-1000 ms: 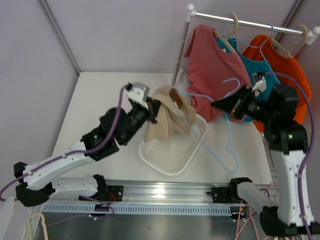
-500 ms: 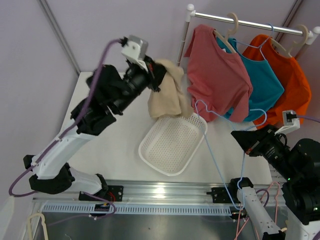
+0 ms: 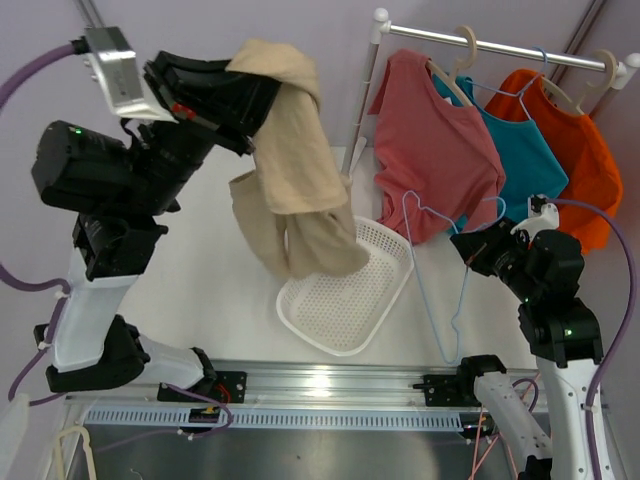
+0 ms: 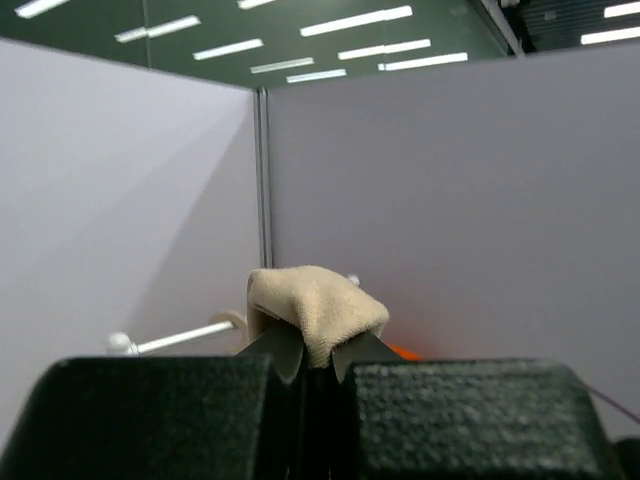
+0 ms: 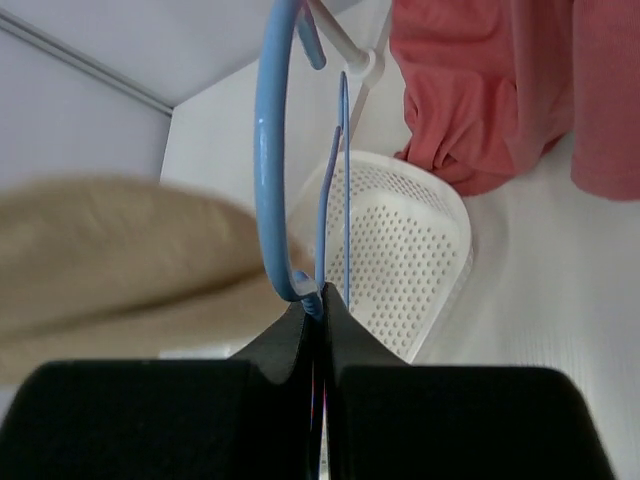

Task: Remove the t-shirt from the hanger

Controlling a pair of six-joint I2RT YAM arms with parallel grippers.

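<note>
Pinches a fold of the beige t-shirt [image 3: 295, 170] in the left gripper [image 3: 262, 88], jaws clamped tight on the cloth, high above the left of the table [image 3: 200, 230]. Carries the rest of the garment draped over the fingertips and hanging in loose folds, lower end in front of the far-left part of the white basket [image 3: 350, 300]; cannot tell whether cloth and basket touch. Shows, from the left wrist, only a beige bunch poking up between the two black fingers. Grips the blue wire hanger [image 5: 264, 150] in the right gripper [image 5: 322, 300], jaws closed on the thin wire just below the hook, at the right side of the table. Holds that hanger bare, tipped on its side, hook to the right, well apart from the t-shirt and beside the basket's right edge. Leaves, on the rail [image 3: 480, 43] behind, a pink shirt [image 3: 430, 150], a teal shirt [image 3: 520, 150] and an orange shirt [image 3: 580, 150] on their own hangers.
</note>
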